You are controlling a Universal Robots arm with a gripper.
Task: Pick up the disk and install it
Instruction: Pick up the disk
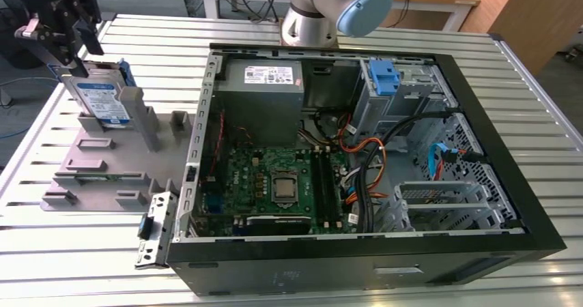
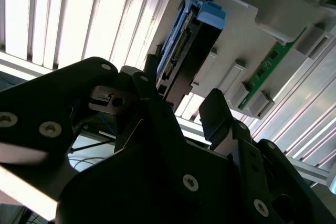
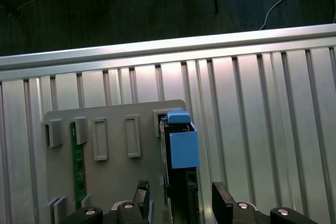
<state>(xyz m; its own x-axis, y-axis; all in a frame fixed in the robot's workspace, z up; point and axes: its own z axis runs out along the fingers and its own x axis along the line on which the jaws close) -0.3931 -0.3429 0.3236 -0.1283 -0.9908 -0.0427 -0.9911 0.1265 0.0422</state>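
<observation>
The claw (image 3: 180, 187) straddles the disk (image 3: 184, 148), its fingers apart and clamping nothing. The disk stands on edge in a grey holder (image 1: 100, 164) near the bench (image 3: 262, 103) edge.

Open PC case (image 1: 301, 269) w/ green board (image 1: 273, 181) & grey power box (image 1: 262, 82) sits on slatted metal desk (image 1: 91, 252). Grey plastic holder (image 1: 100, 162) lies just beside it, on exterior view's left.

Tally: 1 computer case (image 1: 515, 196), open. Inside the case: 1 power-supply box (image 1: 264, 92), 1 blue latch (image 1: 386, 77), 1 motherboard (image 1: 273, 184). Beside the case: 1 grey holder (image 1: 100, 160), carrying 1 disk (image 1: 103, 101) and 1 green memory stick (image 3: 79, 166).
</observation>
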